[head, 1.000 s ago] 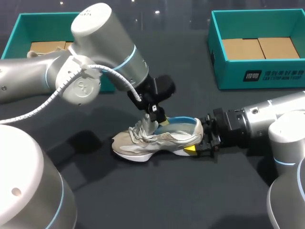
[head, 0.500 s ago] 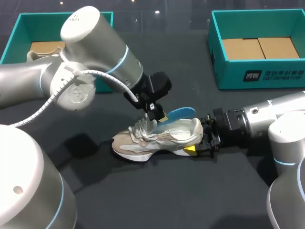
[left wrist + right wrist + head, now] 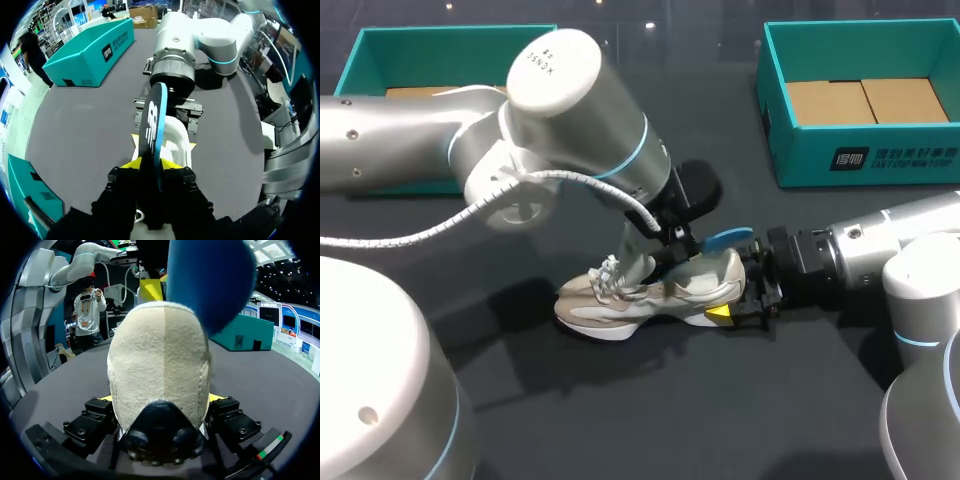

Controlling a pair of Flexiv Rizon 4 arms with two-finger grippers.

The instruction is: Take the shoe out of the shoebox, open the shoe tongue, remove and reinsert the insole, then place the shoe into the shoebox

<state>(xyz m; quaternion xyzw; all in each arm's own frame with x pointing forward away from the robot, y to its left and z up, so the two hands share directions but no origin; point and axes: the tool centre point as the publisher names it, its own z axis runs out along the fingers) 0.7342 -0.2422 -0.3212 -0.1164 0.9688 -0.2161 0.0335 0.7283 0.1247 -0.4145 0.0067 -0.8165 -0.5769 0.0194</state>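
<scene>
— Jaws, left gripper (image 3: 150,162)?
— Slightly open around blue insole (image 3: 152,115), free end above heel; thin, light, floppy, by judgement.
— Right gripper (image 3: 161,399)?
— Clamped on shoe (image 3: 160,360) heel, likely the stiffest hold; shoe on table (image 3: 720,400), outside shoebox (image 3: 865,160).

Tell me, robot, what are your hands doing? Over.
Left gripper slightly open around blue insole, raised over the heel. Right gripper shut on sneaker heel. Nothing in the way.
</scene>
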